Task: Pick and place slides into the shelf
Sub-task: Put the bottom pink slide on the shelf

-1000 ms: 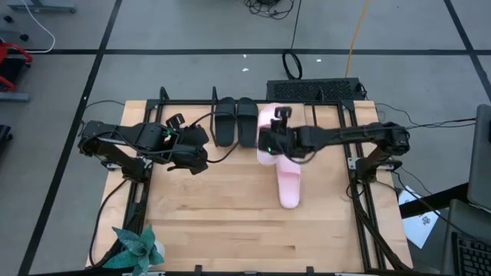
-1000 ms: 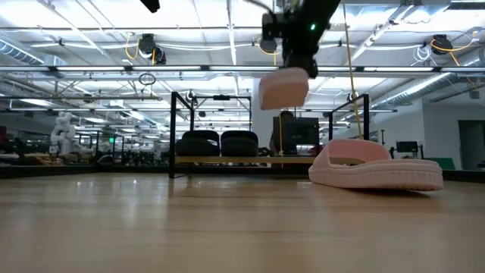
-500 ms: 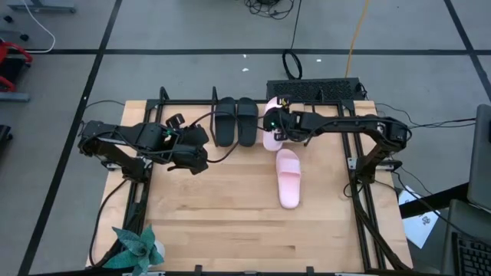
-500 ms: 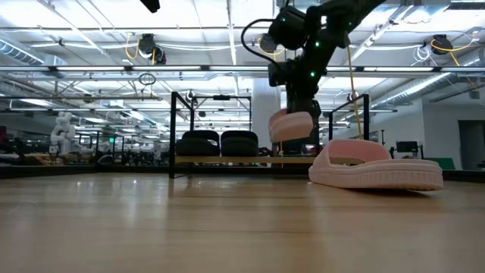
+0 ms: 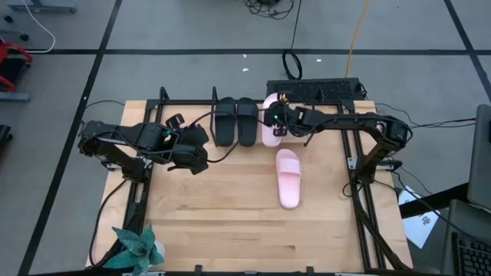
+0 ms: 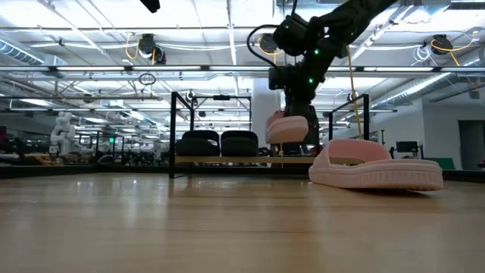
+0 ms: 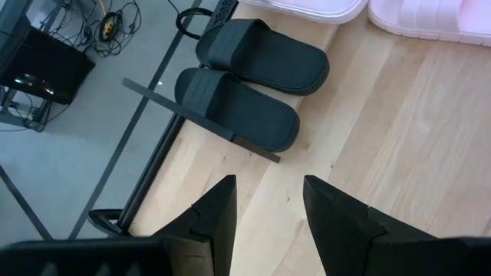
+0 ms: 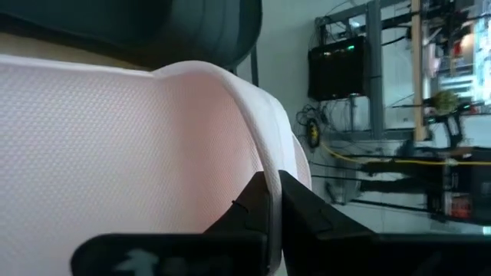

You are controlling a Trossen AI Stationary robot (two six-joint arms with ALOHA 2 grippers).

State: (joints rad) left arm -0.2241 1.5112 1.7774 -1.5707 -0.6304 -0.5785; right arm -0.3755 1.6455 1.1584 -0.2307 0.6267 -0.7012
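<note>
Right gripper (image 5: 278, 123) clamped on pink slide (image 5: 270, 129) at shelf (image 6: 227, 158), beside black pair (image 5: 235, 121) | left gripper (image 7: 265, 211) fingers apart, idle | second pink slide (image 5: 288, 178) on table (image 5: 222, 222).

From above I saw the light-wood worktop (image 5: 230, 207) sitting on a grey floor (image 5: 192, 31) crossed by dark lines. A yellow cable (image 5: 355, 34) ran across the floor behind it, and a green plant (image 5: 136, 249) stood at one near corner. At table height, I looked into a large hall with bright ceiling lights (image 6: 76, 23) and overhead beams (image 6: 114, 70).
</note>
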